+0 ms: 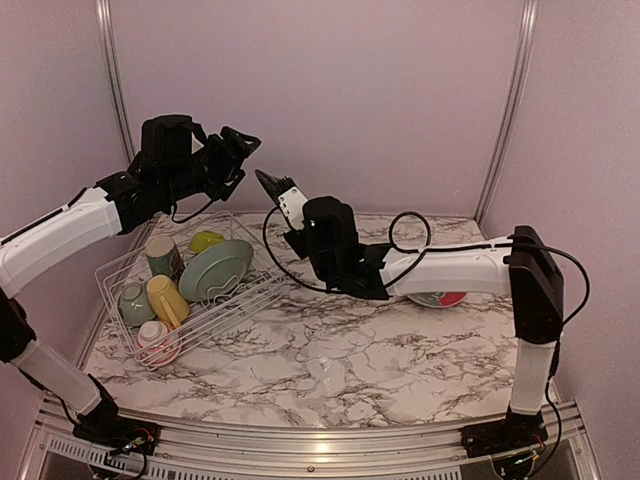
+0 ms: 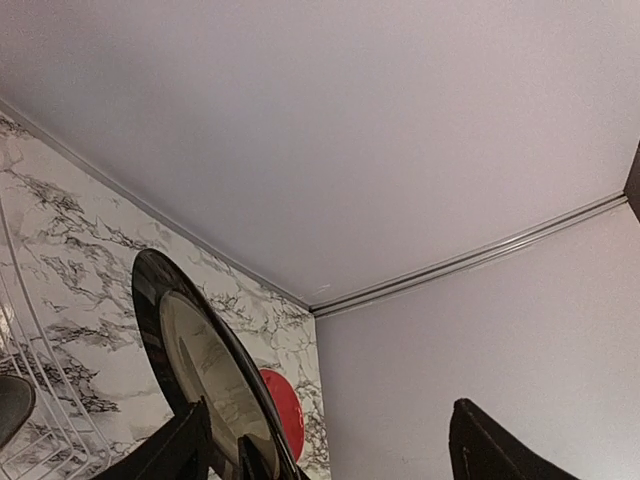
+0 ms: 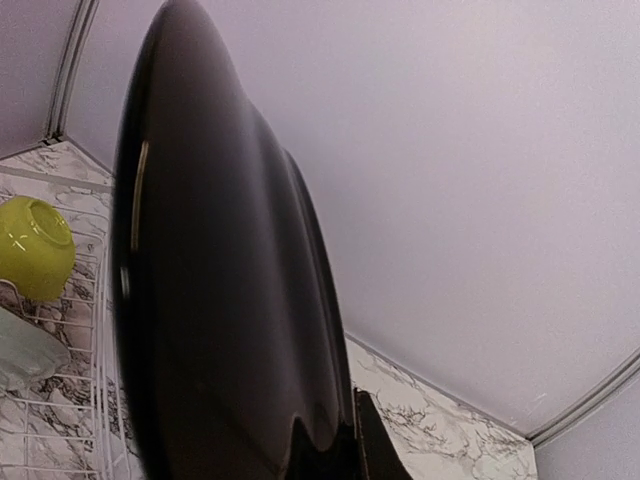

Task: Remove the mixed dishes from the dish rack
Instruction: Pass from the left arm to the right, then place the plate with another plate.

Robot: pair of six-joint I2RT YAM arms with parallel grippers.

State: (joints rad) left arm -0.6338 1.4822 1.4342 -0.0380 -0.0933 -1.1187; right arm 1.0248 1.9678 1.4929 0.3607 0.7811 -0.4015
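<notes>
Mid-air above the marble-patterned tabletop (image 1: 350, 350), a round cream plate with a glossy black rim (image 1: 270, 184) stands on edge, pinched at its lower rim by the right arm's jaws, which are closed tight on it. Seen from overhead, the plate's long axis runs from about 5 o'clock at the grip up to 11 o'clock at its free edge. The left arm's jaws stand wide with nothing between them. They are near the plate, which lies at about 4 o'clock from them, its rim just beside one finger (image 2: 180, 450) in that arm's wrist view. The white wire dish rack (image 1: 118, 268) sits at 8 o'clock from the plate, with a pale green plate (image 1: 215, 268), a lime-green bowl (image 1: 205, 240) and mugs inside. A red patterned plate (image 1: 440, 298) lies on the tabletop at 4 o'clock from the right arm's jaws. The right arm is the only one holding the plate, so the set-down looks to be its job.
</notes>
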